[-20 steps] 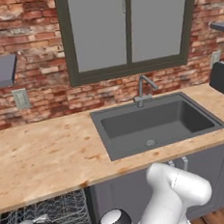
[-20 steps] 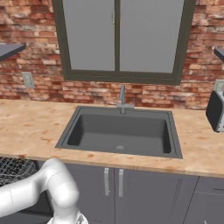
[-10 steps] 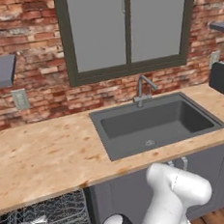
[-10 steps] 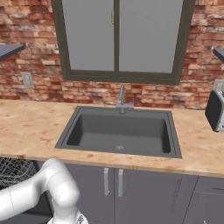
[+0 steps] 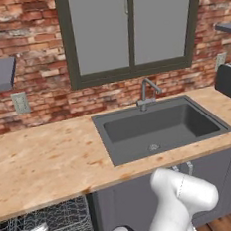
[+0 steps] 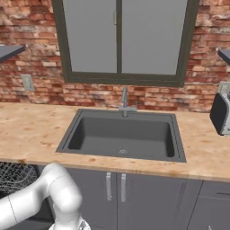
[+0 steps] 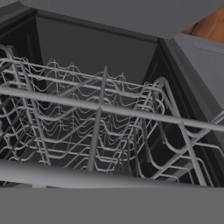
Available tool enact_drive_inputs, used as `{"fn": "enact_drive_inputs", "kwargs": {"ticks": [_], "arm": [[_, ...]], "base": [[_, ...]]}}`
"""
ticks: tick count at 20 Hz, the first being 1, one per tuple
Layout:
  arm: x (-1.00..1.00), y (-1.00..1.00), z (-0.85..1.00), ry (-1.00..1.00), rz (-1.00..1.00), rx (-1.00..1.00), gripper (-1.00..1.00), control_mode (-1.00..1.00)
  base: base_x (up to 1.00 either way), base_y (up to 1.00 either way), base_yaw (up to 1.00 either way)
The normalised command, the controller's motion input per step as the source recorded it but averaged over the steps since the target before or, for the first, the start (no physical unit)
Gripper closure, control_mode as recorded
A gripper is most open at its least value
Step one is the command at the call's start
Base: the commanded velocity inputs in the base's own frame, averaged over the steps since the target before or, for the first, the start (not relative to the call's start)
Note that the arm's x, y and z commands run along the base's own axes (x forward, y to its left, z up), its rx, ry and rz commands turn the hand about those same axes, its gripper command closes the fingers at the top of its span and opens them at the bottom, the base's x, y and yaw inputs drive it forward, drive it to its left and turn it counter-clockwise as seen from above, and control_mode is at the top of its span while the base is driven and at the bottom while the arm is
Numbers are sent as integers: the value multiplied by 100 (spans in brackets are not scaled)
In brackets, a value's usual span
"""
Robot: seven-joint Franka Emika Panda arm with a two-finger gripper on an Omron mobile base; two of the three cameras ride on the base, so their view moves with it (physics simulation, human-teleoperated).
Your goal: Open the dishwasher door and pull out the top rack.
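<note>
Top rack: a shallow basket of thin white-silver wire grid with upright tines (image 7: 100,118). In the hand view it lay very close, with a thick front rail across the bottom and a thinner rail above it, and rows of wavy tines running back into the dark dishwasher cavity.

Rack location: in the left base view the rack (image 5: 57,220) stuck out from under the front edge of the light wooden desk (image 5: 47,161), at the lower left, left of the dark grey sink basin (image 5: 158,126). In the right base view its wire corner (image 6: 13,177) showed at the left edge, below the desk.

End effector: closed; the fingertips could not be made out, and whether they gripped the front rail could not be told. The white arm (image 5: 178,204) reached down and left toward the rack.

Surroundings: a silver faucet (image 5: 146,92) stood behind the sink, under a dark-framed window (image 5: 129,31) in a red brick wall. Grey cabinet doors with small vertical silver handles (image 6: 114,186) sat below the sink.

Change from a second before: the rack showed slightly further out from under the desk, and the arm's dark wrist joint sat lower in the left base view. The sink and faucet kept their places.
</note>
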Motion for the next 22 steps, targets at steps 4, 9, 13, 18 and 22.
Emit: {"fn": "enact_drive_inputs", "kwargs": {"ticks": [4, 9, 13, 18, 22], "arm": [[-62, 22, -62, 0, 1, -5, -100, -100], [-62, 22, -62, 0, 1, -5, -100, -100], [-62, 21, -62, 0, 1, -4, -100, -100], [-62, 21, -62, 0, 1, -4, -100, -100], [-62, 21, -62, 0, 1, -4, -100, -100]], "base": [[0, 0, 0], [0, 0, 0], [0, 0, 0], [0, 0, 0], [0, 0, 0]]}}
